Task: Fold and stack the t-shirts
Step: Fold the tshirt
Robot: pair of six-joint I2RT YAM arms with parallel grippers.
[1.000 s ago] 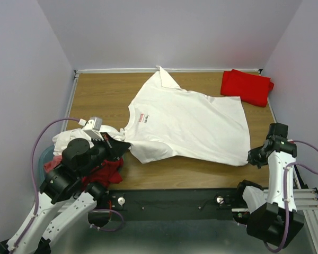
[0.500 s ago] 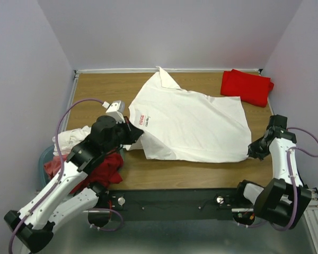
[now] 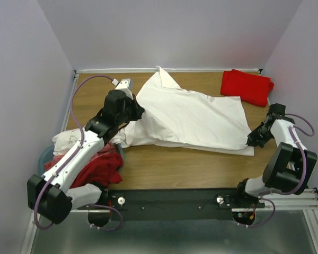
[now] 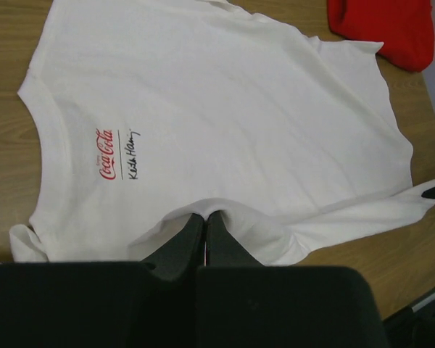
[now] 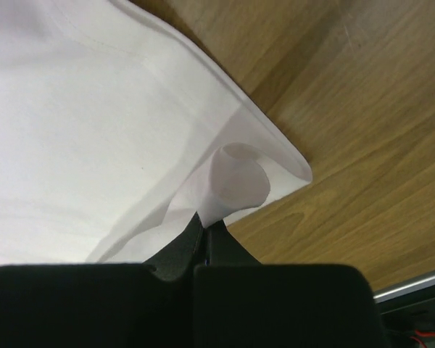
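left gripper (image 4: 205, 220), right gripper (image 5: 205, 223) clamped on white t-shirt (image 3: 193, 117), red t-shirt (image 3: 247, 87) beyond, shirt pile (image 3: 98, 165)

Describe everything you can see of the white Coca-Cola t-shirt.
The white Coca-Cola t-shirt looks like soft cotton, with small red script and a black signature on the chest. It lies wrinkled across the wooden table, its near side lifted and partly doubled over. The left pincer is shut on an edge near the print; the right pincer is shut on a curled hem corner.

white t-shirt (image 3: 196, 119), red logo (image 4: 106, 154); red t-shirt (image 3: 247, 86)
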